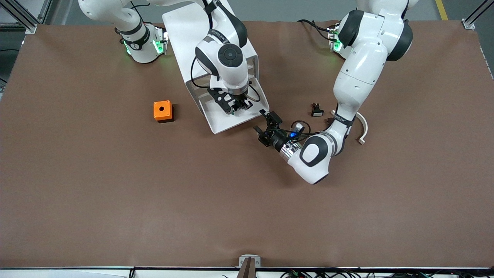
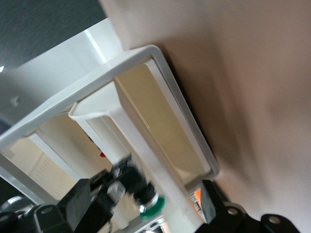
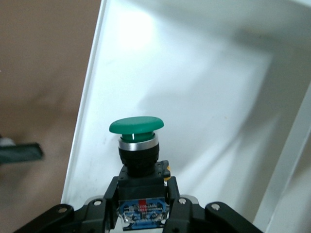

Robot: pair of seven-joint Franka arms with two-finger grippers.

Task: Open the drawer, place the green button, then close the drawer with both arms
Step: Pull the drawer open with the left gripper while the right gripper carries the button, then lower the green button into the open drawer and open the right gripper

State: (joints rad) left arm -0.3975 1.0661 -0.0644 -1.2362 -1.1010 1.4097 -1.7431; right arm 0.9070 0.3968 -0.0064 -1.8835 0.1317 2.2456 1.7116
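The white cabinet (image 1: 185,34) stands at the robots' side of the table. Its lowest drawer (image 1: 224,121) is pulled out toward the front camera. My right gripper (image 1: 237,105) is over the open drawer tray (image 3: 194,97), shut on the button's black body (image 3: 141,191), with the green cap (image 3: 136,126) pointing away from the wrist. My left gripper (image 1: 263,122) is open and empty, low beside the drawer's front corner toward the left arm's end. In the left wrist view the drawer (image 2: 165,126) and the held button (image 2: 153,206) show between the open fingers (image 2: 211,204).
An orange cube with a hole (image 1: 162,111) sits on the brown table toward the right arm's end. A small black piece with a white face (image 1: 317,111) and a beige curved part (image 1: 362,129) lie near the left arm's forearm.
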